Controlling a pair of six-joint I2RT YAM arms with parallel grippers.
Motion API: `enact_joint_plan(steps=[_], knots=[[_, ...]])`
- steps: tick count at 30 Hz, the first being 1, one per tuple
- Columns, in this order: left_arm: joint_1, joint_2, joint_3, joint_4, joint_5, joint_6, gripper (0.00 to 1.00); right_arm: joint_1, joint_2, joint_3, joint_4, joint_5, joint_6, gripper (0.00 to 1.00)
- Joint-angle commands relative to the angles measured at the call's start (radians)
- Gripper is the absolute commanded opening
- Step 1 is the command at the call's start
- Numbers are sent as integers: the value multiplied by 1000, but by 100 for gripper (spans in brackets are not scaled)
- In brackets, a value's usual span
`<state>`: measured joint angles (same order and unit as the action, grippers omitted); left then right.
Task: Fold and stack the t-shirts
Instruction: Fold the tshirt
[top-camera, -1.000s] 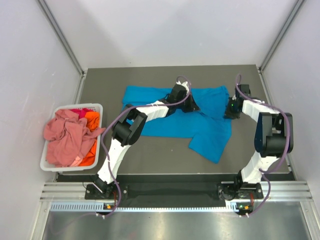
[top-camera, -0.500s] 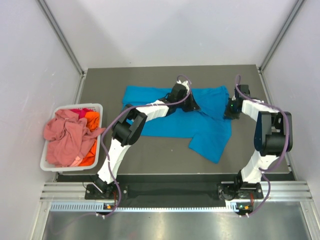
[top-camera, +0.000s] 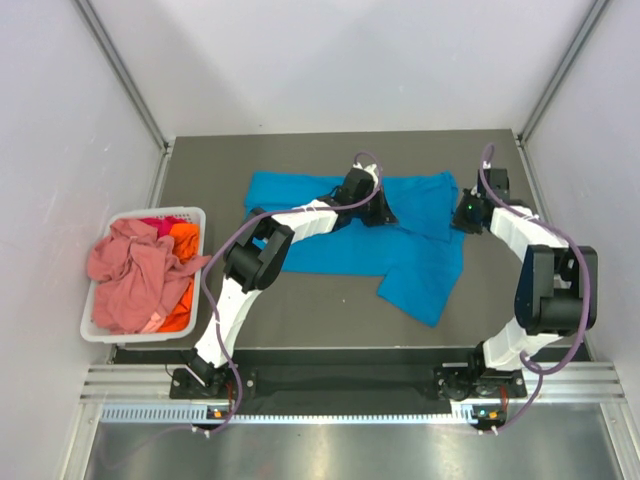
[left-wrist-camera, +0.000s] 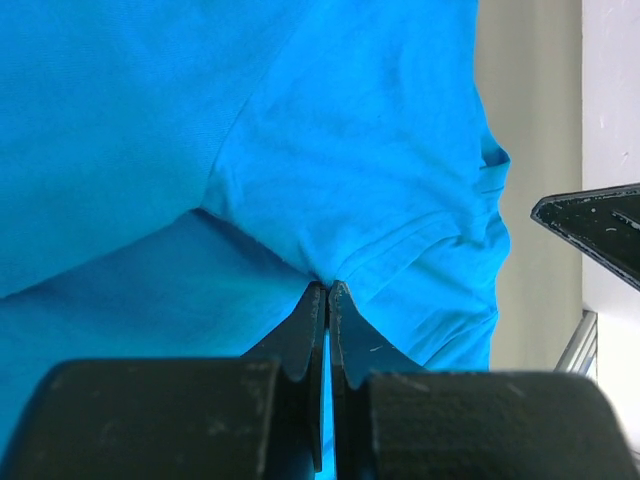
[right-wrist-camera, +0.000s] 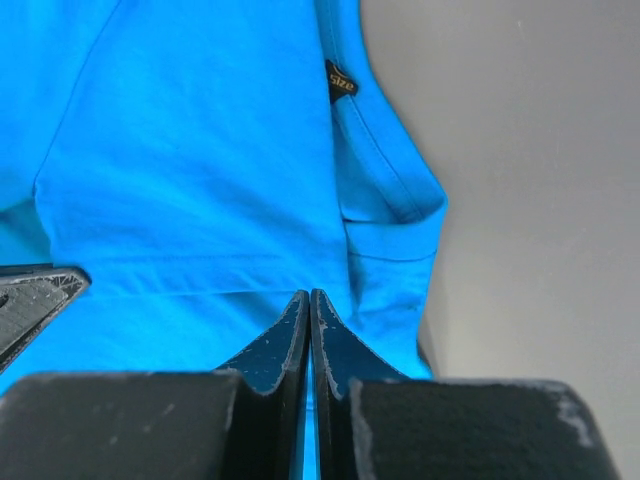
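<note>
Left gripper (left-wrist-camera: 327, 289) pinched closed, right gripper (right-wrist-camera: 309, 296) closed, arms outstretched

Centre of frame, on the table (top-camera: 300, 315): spread t-shirt (top-camera: 330, 250). Middle left, at the table's left edge: basket (top-camera: 190, 214), heaped t-shirts (top-camera: 135, 270) inside. On the spread t-shirt's upper middle: left gripper (top-camera: 385, 215). At its upper right edge: right gripper (top-camera: 460, 222).

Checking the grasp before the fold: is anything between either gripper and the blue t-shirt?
Nothing visible. The left gripper is closed directly on the blue t-shirt; the right gripper is closed empty above it.
</note>
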<state>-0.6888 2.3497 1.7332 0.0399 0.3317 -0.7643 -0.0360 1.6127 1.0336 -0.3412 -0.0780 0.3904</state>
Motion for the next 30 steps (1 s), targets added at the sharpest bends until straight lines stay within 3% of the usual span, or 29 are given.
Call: enact_joint_plan(steps=[1,4,8,12,23,30], knots=[[5,-29,45,-12,-8,20,0,-12,-45,-32,56,-5,31,0],[12,-24,43,-14,0,22,0,-10,-40,-41,77,-26,19,0],[14,-17,37,0,13,11,0,-10,15,-17,44,-31,-7,20],[14,-10,39,3,20,5,0,-10,26,-9,44,-5,-27,26],[14,-1,45,9,23,2,0,-10,107,2,62,6,-44,28],[12,11,48,12,24,-1,0,-11,122,6,84,-8,-53,21]])
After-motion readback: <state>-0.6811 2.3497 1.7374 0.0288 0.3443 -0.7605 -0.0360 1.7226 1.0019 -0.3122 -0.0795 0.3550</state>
